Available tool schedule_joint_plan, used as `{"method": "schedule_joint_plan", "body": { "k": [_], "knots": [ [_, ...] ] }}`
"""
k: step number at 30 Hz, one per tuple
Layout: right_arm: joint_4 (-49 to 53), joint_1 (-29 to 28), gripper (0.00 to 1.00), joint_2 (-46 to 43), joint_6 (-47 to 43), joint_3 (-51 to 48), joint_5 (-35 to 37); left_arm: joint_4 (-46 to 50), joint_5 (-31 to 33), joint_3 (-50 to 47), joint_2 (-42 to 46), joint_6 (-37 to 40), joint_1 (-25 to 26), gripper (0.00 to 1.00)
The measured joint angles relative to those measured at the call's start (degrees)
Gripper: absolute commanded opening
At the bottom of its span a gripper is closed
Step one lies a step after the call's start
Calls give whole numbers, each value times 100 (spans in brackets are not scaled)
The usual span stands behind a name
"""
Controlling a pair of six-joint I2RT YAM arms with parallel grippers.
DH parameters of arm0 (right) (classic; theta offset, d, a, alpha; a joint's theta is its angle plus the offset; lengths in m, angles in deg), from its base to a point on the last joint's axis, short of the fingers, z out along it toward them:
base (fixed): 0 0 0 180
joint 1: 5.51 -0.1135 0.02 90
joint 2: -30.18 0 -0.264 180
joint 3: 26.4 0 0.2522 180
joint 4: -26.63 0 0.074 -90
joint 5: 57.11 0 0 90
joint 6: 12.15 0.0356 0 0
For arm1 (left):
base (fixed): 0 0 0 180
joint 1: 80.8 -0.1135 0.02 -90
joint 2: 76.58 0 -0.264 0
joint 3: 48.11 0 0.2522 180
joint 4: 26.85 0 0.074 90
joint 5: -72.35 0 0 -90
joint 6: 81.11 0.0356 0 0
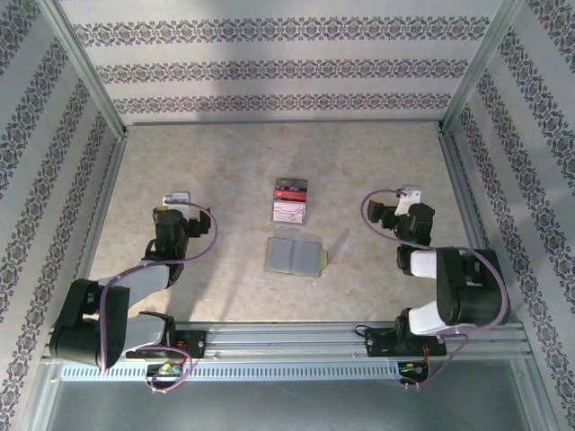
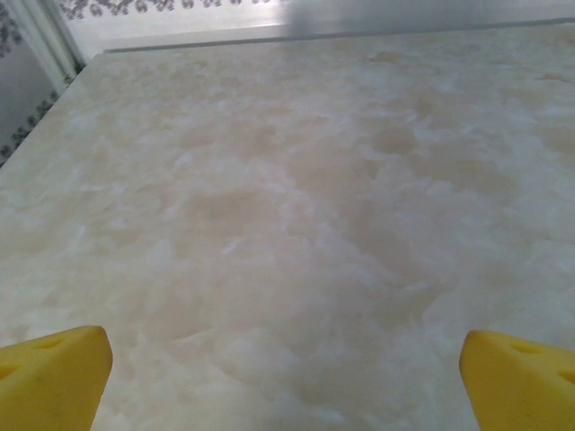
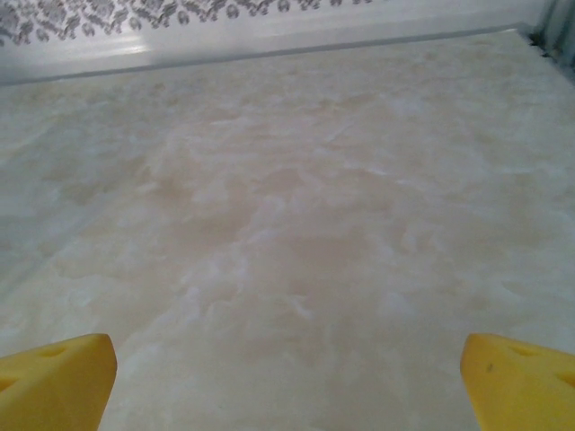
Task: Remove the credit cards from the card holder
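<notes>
**Both grippers wide open, flanking the open card holder**

Hard to make out, left to right:
- Well left of the card holder (image 1: 296,255): left gripper (image 1: 181,197), from above a small dark body with a white bracket, fingers small but separate.
- On the left wrist view: yellow fingertips (image 2: 54,377) cut off at the bottom corners, far apart, with bare marbled table (image 2: 296,206) between.
- Card holder itself: open and flat at mid-table, greyish pockets up, green edge showing.
- Credit cards inside: cannot tell at this size.
- Just beyond the card holder, across a small gap: clear tray (image 1: 291,199), red-and-white contents blurred.
- Well right of the card holder: right gripper (image 1: 410,192).
- On the right wrist view: its fingertips (image 3: 517,382) clipped at the bottom corners.

Pose:
- Left arm: folded at the elbow, wrist aimed at the far wall, jaws spread wide, holding nothing.
- Right arm: folded the same way, jaws spread wide, holding nothing.
</notes>
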Motion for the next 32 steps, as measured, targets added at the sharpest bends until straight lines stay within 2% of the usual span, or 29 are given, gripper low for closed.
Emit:
{"method": "schedule_joint_plan", "body": {
  "k": [8,13,22,32],
  "knots": [
    [-48,-199,98,243,-136,275,188,-1163,-619,-153,-796,337,-144,100],
    [-55,-201,98,243,-151,295,264,-1998,-787,-105,-1814,352,-348,100],
    [-57,-201,98,243,-164,295,332,-1781,-866,487,-1904,170,-640,100],
    [-55,-212,98,243,-168,297,374,-1735,-870,492,-1904,127,-660,100]
  ]
}}
